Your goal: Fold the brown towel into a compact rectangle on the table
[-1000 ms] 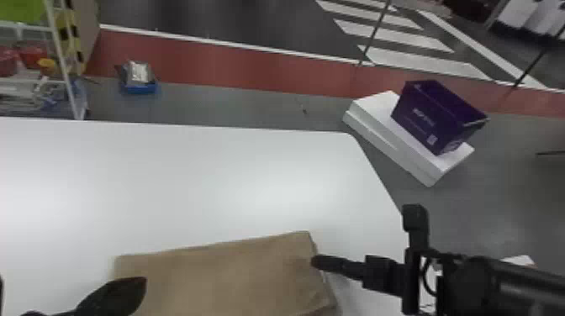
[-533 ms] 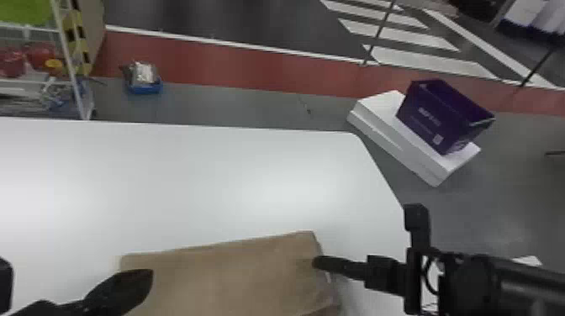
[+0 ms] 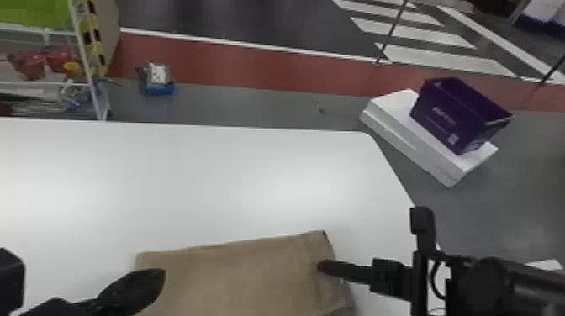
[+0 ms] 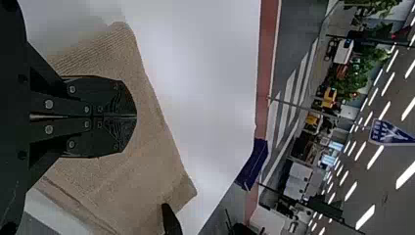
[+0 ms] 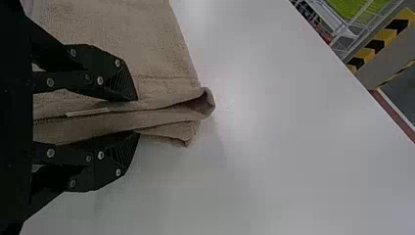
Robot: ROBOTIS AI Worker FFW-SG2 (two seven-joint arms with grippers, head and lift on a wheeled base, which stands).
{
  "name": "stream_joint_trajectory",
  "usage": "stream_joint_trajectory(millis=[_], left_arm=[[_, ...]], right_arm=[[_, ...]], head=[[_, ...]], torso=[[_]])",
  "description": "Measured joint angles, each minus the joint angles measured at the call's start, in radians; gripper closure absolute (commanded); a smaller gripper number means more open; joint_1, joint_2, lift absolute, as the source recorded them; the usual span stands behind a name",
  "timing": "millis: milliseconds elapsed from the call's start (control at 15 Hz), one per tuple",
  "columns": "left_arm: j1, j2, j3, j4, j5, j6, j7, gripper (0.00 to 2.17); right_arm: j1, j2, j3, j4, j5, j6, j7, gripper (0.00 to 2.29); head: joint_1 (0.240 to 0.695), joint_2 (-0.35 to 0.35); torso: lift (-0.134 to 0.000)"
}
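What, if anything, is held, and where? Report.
Nothing visible in the left gripper. The right gripper is open around the layered towel edge; whether it grips cannot be told.

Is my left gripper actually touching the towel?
Cannot tell. In the left wrist view the left gripper overlaps the towel, but it is seen from above, so neither contact nor a gap beneath shows plainly.

Towel (image 3: pixel 244 277) on bench (image 3: pixel 210 180), L gripper (image 3: pixel 159 276) at L end, R gripper (image 3: pixel 323 267) at R edge; bin (image 3: pixel 437 115) atop slabs (image 3: pixel 399 136) behind, to R.
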Motion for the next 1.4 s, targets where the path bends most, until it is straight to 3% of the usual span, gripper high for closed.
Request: stream_joint_trajectory(millis=[200,533,867,933,1067,1400], left_arm=[[0.019,0.0,0.016,-0.028,0.027,0.002,-0.015,1.17],[0.022,0.0,-0.016,0.041,0.045,-0.044,-0.027,1.29],[-0.013,0.003,-0.072,0.177,-0.004,-0.236,0.012,1.38],[-0.019,0.004,-0.072,0.196,-0.014,-0.264,0.017,1.5],[-0.03,0.008,-0.065,0.223,-0.033,-0.272,0.018,1.72],[-0.018,0.03,-0.037,0.231,-0.049,-0.199,-0.011,1.72]], right_arm=[[0.005,-0.001,-0.01,0.003,-0.014,0.0,0.009,1.29],[0.021,-0.001,-0.052,0.005,-0.058,0.0,0.027,1.29],[0.031,-0.001,-0.101,-0.012,-0.117,0.0,0.047,1.29],[0.033,-0.001,-0.115,-0.02,-0.134,0.0,0.053,1.29],[0.034,-0.003,-0.142,-0.044,-0.168,0.0,0.055,1.29],[0.028,-0.005,-0.156,-0.115,-0.201,0.0,0.055,1.29]], head=[[0.695,-0.296],[0.695,-0.337],[0.695,-0.35],[0.695,-0.35],[0.695,-0.347],[0.695,-0.32]], torso=[[-0.123],[-0.123],[-0.123],[-0.123],[-0.123],[-0.123]])
